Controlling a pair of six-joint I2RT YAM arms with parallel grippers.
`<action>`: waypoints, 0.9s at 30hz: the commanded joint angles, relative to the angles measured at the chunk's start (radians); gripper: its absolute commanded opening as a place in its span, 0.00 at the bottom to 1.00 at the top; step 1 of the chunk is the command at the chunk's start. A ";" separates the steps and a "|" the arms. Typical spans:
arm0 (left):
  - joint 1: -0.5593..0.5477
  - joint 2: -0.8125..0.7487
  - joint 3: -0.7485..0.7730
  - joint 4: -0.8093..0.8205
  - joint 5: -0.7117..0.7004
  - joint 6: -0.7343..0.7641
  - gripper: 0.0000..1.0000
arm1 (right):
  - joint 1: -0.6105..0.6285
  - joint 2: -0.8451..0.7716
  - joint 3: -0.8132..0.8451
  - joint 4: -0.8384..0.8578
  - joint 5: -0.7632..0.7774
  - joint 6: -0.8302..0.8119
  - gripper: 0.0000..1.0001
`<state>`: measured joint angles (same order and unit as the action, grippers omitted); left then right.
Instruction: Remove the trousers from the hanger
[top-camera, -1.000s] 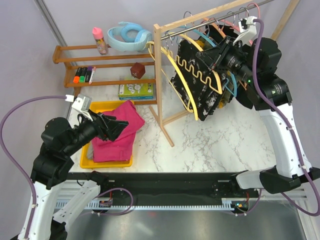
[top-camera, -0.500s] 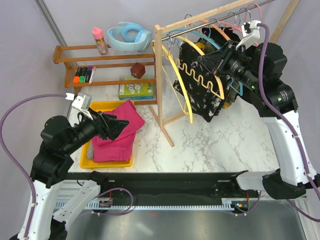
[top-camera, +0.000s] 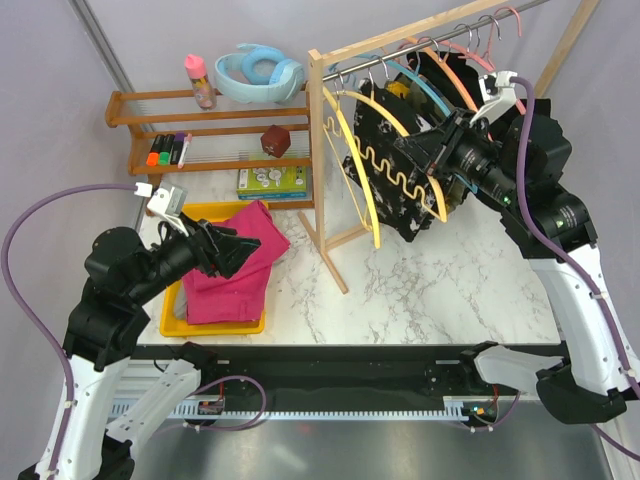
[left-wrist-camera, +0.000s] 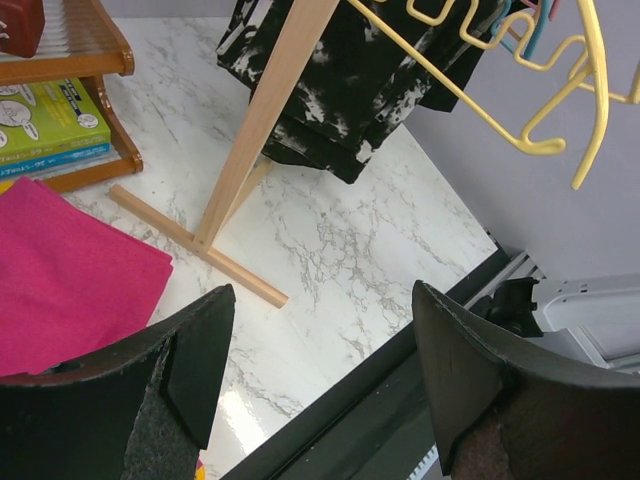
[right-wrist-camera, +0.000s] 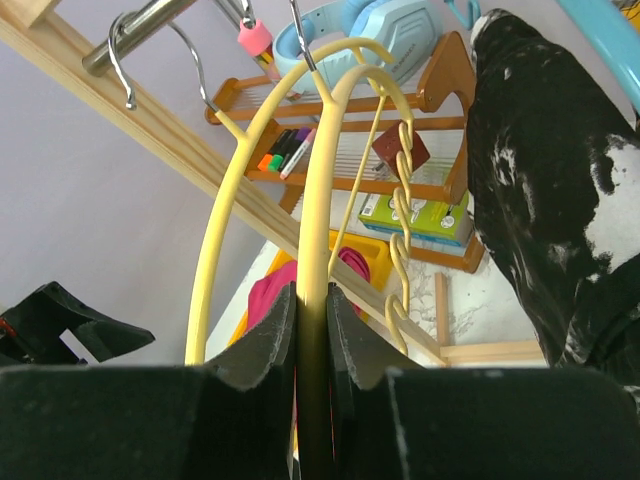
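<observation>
**A:** Where are the trousers?

**B:** A magenta pair (top-camera: 235, 272) lies in the yellow tray (top-camera: 172, 312) at the left of the overhead view, on the marble table (top-camera: 440, 290). A black pair with white speckles (top-camera: 385, 178) hangs at the wooden rack (top-camera: 318, 130) in the upper right.

**A:** What is the right gripper (top-camera: 422, 150) doing?

**B:** It is up at the rack, with its jaws pinched tight on the thin arc of a yellow hanger (right-wrist-camera: 310, 150). In the wrist view the speckled pair fills the right side, just beside that hanger.

**A:** Is the speckled pair on that same hanger?

**B:** I cannot tell.

**A:** And the left gripper (top-camera: 225, 250)?

**B:** It hovers over the magenta pair at the lower left. Its jaws are spread wide, with nothing between them.
</observation>
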<state>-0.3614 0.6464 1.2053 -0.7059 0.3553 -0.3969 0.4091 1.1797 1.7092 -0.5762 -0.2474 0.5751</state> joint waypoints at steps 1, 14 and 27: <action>0.002 0.012 0.011 0.037 0.059 -0.045 0.78 | 0.010 -0.057 -0.066 0.050 -0.029 -0.009 0.21; 0.002 0.025 -0.056 0.100 0.111 -0.083 0.78 | 0.010 -0.196 -0.034 -0.220 0.193 -0.217 0.65; 0.002 0.010 -0.079 0.109 0.123 -0.085 0.78 | 0.010 -0.065 0.114 -0.361 0.609 -0.360 0.59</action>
<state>-0.3614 0.6674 1.1370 -0.6373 0.4496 -0.4530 0.4168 1.0424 1.7641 -0.9077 0.2623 0.2749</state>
